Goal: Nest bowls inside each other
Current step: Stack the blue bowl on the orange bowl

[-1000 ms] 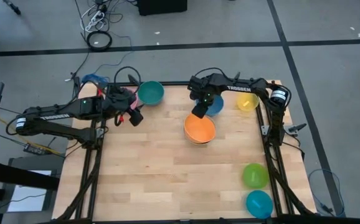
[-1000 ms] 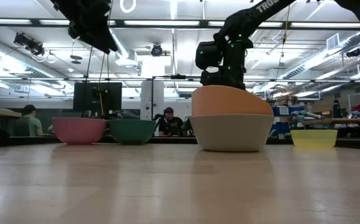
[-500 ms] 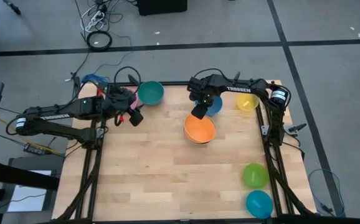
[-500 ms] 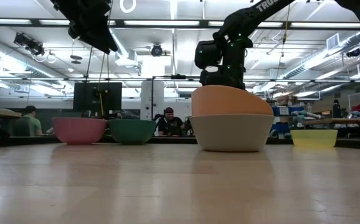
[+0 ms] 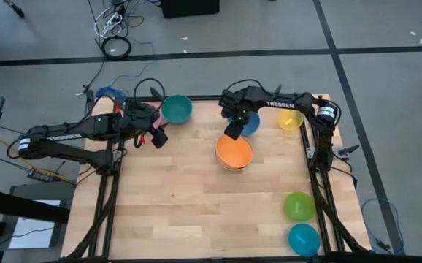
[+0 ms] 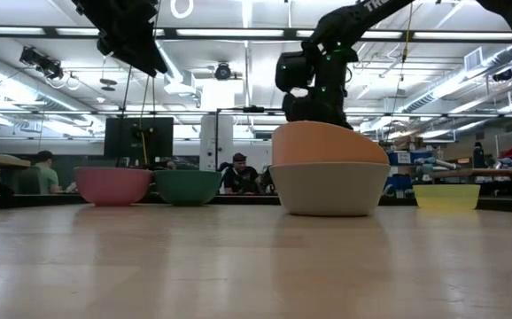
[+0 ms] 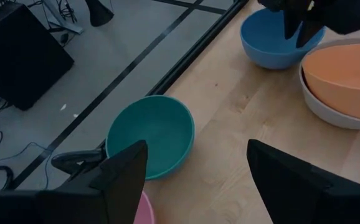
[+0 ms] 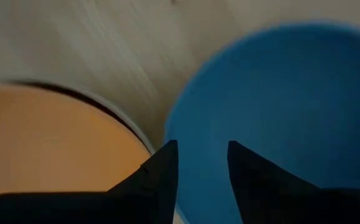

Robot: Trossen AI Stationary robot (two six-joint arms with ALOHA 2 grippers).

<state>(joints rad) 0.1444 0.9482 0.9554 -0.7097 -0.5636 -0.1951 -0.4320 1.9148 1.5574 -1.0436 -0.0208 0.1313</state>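
Observation:
An orange bowl (image 5: 233, 150) sits nested in a grey-white bowl (image 6: 329, 188) mid-table. Just beyond it stands a blue bowl (image 5: 252, 123). My right gripper (image 5: 233, 130) points down over the blue bowl's rim (image 8: 167, 134) on the side next to the orange bowl, open by a narrow gap. The orange bowl hides its fingertips in the low view. A teal bowl (image 5: 176, 109) and a pink bowl (image 6: 112, 184) stand at the far left. My left gripper (image 7: 195, 174) hangs wide open above them, touching nothing. My right gripper has one finger (image 8: 158, 171) above the blue bowl's rim and the other (image 8: 248, 171) above its hollow. Whether either finger touches the bowl, I cannot tell.
A yellow bowl (image 5: 290, 119) stands at the far right corner. A lime green bowl (image 5: 298, 206) and a cyan bowl (image 5: 304, 239) stand by the right edge near the front. The near left part of the wooden table (image 5: 167, 212) is bare.

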